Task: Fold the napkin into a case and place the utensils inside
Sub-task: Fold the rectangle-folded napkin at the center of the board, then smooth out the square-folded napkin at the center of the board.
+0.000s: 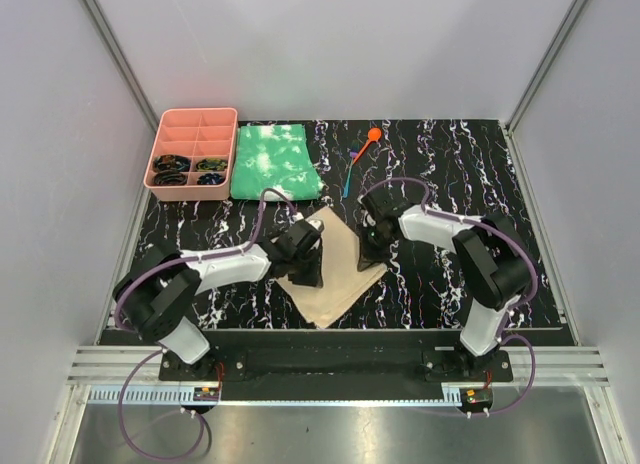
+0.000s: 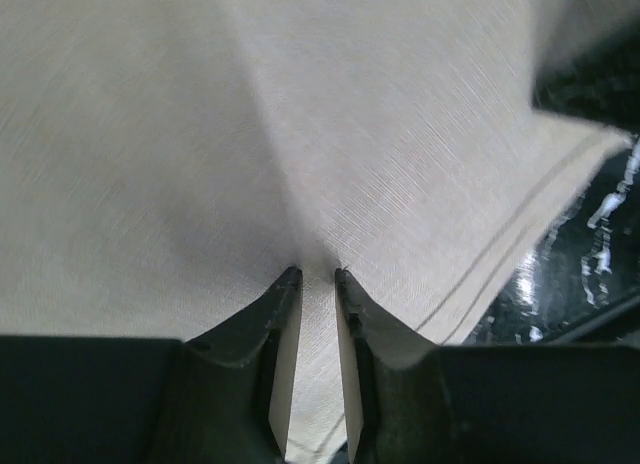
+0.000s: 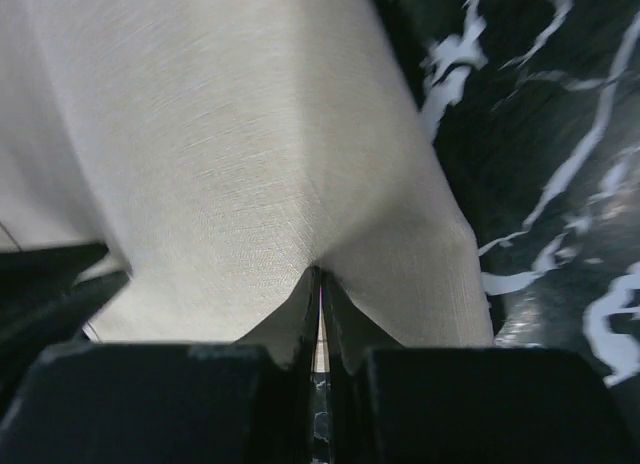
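Observation:
The tan napkin [image 1: 330, 284] lies as a diamond in the middle of the table, its upper part raised between the two grippers. My left gripper [image 1: 306, 252] is at its left side; in the left wrist view [image 2: 317, 274] the jaws stand narrowly apart, pinching a ridge of the napkin [image 2: 300, 114]. My right gripper [image 1: 371, 246] is at its right corner; in the right wrist view [image 3: 320, 274] it is shut tight on the napkin [image 3: 230, 134]. The orange spoon [image 1: 368, 141] and the slim blue utensil [image 1: 349, 177] lie together on the table behind the napkin.
A green-and-white mottled cloth [image 1: 273, 161] lies at the back left. Beside it stands a pink divided tray [image 1: 193, 149] with dark items in its front compartments. The table has a black marbled top [image 1: 470, 174] between grey walls.

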Controlling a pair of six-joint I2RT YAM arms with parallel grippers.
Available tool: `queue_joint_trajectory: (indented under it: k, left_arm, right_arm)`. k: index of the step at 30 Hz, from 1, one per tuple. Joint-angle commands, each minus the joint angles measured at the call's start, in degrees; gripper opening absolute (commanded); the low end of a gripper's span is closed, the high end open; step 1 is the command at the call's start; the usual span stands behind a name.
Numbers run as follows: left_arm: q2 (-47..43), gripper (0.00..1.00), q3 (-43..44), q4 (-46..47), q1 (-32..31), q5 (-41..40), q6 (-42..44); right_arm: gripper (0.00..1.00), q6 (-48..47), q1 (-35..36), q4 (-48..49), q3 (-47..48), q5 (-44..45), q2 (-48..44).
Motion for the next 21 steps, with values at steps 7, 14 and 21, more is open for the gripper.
queue_joint_trajectory:
  k: [7,14,21]
  left_arm:
    - [5.1,0.33,10.9,4.8,-5.4,7.9,-3.7]
    - [-9.2,0.64,9.7,-6.5,-4.2,-0.5,0.2]
    - [-29.4,0.75,-4.7,-14.4,14.0,8.3,1.2]
  right_arm:
    - [0.07,-11.9,-2.0,-11.2,24.1,14.1,13.8]
    - [0.33,-3.0,-1.9,-14.3,17.3,13.3,-2.1]
    - [0.65,12.4,-1.2,-5.7,-5.9,-4.4,-21.2]
